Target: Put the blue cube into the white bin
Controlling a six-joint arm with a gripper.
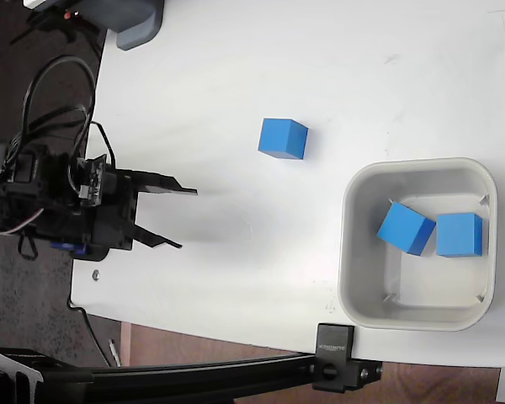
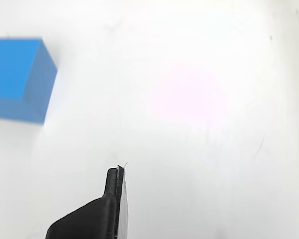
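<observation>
Tabletop (image 1: pixel 236 67), white and faintly scuffed, is filling most of the fixed view, which is looking straight down on it. Dark floor is showing past its left edge, and a black bar with a clamp block (image 1: pixel 335 368) is running along its lower edge. A grey housing (image 1: pixel 139 21) is sitting at the top left corner. The white bin (image 1: pixel 353 278) is standing at the right side of the table, and two blue cubes are lying inside it, one tilted (image 1: pixel 405 228) and one square-on (image 1: pixel 459 234), just beside each other. A third blue cube (image 1: pixel 283 138) is resting on the bare table, up and to the left of the bin and well apart from it. The gripper (image 1: pixel 188 218) is reaching in from the left edge, trailing black cables (image 1: pixel 55 101). Its two black fingers are standing spread wide, with nothing between them and nothing touching them. It is well apart from the loose cube, which is lying to its upper right.

Moving to the wrist view, the same white surface is glaring bright, with a few fine scratches. The loose blue cube (image 2: pixel 17 79) is sitting at the left edge, partly cut off. One black fingertip (image 2: pixel 114 189) is poking up from the bottom, clear of the cube; the other finger is out of the picture.
</observation>
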